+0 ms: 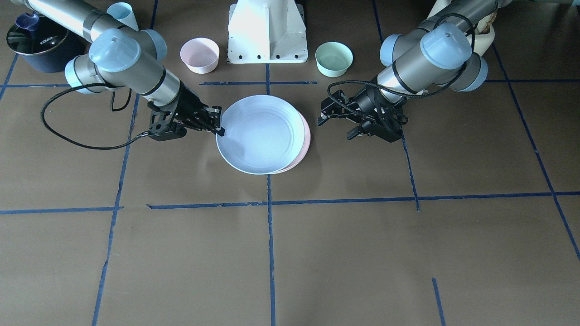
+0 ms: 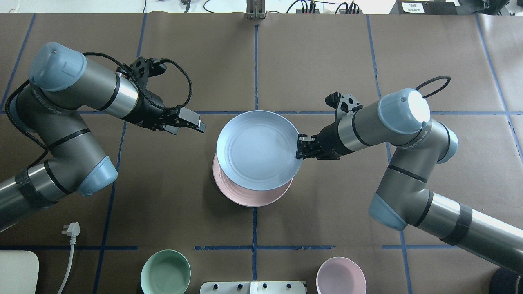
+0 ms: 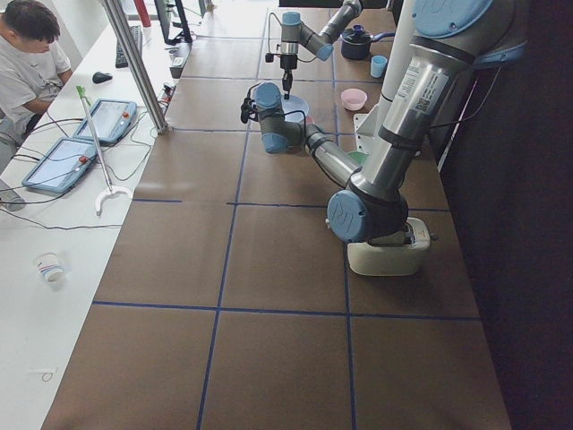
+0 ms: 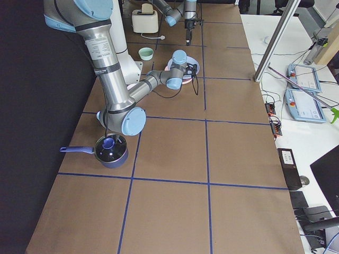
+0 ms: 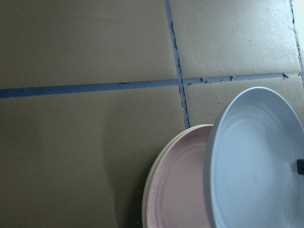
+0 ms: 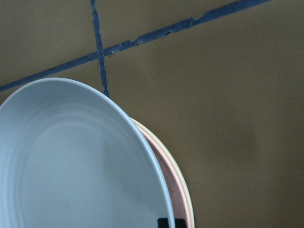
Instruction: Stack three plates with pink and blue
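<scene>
The light blue plate (image 1: 260,133) (image 2: 257,149) is held tilted and off-centre above the pale pink plate (image 1: 304,144) (image 2: 245,197). My right gripper (image 1: 220,128) (image 2: 300,148) is shut on the blue plate's rim. In the left wrist view the blue plate (image 5: 256,166) hangs over the pink plate (image 5: 180,190), which rests on the cream-white plate (image 5: 146,197); only the cream rim shows. The right wrist view shows the same stack under the blue plate (image 6: 71,166). My left gripper (image 1: 335,126) (image 2: 196,123) is open and empty, clear of the plates on their other side.
A small pink bowl (image 1: 200,54) (image 2: 341,275) and a mint-green bowl (image 1: 334,59) (image 2: 165,272) stand beside the robot base (image 1: 267,31). A dark pot (image 1: 38,47) and a blue cup (image 1: 123,16) sit behind my right arm. A white plug (image 2: 71,229) lies under my left arm.
</scene>
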{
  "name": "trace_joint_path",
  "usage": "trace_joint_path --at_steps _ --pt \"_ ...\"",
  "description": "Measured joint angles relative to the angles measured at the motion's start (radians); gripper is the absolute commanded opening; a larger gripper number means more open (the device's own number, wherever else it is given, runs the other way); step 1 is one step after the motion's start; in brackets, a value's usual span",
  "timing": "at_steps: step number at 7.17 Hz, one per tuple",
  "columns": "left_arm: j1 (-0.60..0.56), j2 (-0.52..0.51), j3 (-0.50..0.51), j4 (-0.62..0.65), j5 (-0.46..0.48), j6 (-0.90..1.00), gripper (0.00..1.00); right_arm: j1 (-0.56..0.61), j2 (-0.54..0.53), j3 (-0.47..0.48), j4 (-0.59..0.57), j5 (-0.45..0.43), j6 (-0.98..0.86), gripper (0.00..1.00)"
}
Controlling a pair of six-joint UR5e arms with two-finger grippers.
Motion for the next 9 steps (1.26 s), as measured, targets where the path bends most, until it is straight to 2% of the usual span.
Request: trace_joint_path --at_steps 2,3,4,6,8,9 --pt "-0.005 0.001 -0.001 0.0 0.0 0.0 1.0 -0.034 0.026 0.009 -0.067 -0.057 -0.001 1.0" --pt "-0.01 0.006 -0.001 0.0 -0.001 0.001 1.0 -0.023 0.007 0.03 -0.077 -0.059 -0.004 1.0" --pt "-0.023 0.028 -0.001 0.0 -0.004 0.005 1.0 0.023 -0.037 0.061 -0.079 -0.02 -0.013 1.0" --pt "-0.144 0.123 0.003 0.006 -0.096 0.095 1.0 0.251 -0.187 0.1 -0.078 0.204 -0.169 1.0" --pt "-0.338 0.298 0.007 0.01 -0.202 0.374 1.0 0.508 -0.367 0.071 -0.083 0.345 -0.559 1.0" --pt "-0.424 0.391 0.015 0.028 -0.216 0.557 1.0 0.649 -0.42 0.004 -0.089 0.4 -0.784 1.0"
